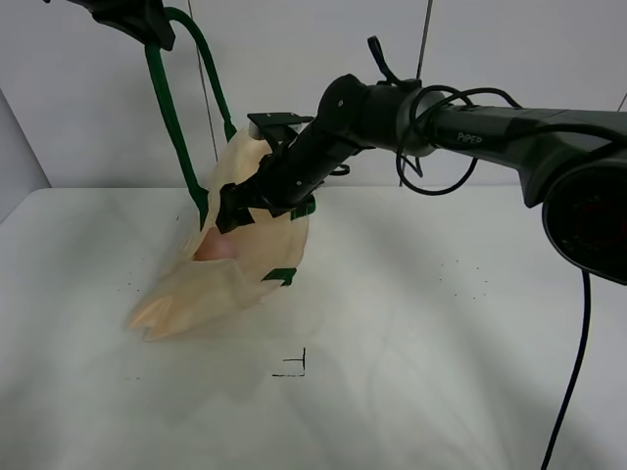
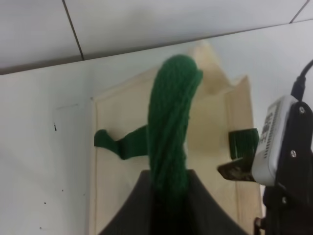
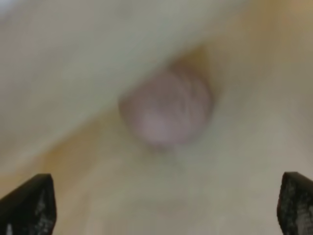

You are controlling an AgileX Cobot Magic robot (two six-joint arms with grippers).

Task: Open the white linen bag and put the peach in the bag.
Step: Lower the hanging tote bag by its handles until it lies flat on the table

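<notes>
The white linen bag [image 1: 211,284] lies slumped on the table with its mouth lifted. My left gripper [image 1: 137,20] is shut on its dark green handle [image 1: 171,117] and holds it high; the left wrist view shows the strap [image 2: 171,127] pinched between the jaws over the bag [image 2: 117,196]. My right gripper [image 1: 230,211] reaches into the bag's mouth. The peach [image 1: 217,245] lies inside the bag. In the right wrist view the peach [image 3: 166,110] is blurred against the cloth [image 3: 73,58], beyond my right gripper [image 3: 161,203], which is open and empty.
A white table [image 1: 441,372] carries a small black corner mark [image 1: 294,364] in front of the bag. A pale wall stands behind. The right arm's cable [image 1: 573,372] hangs at the right edge.
</notes>
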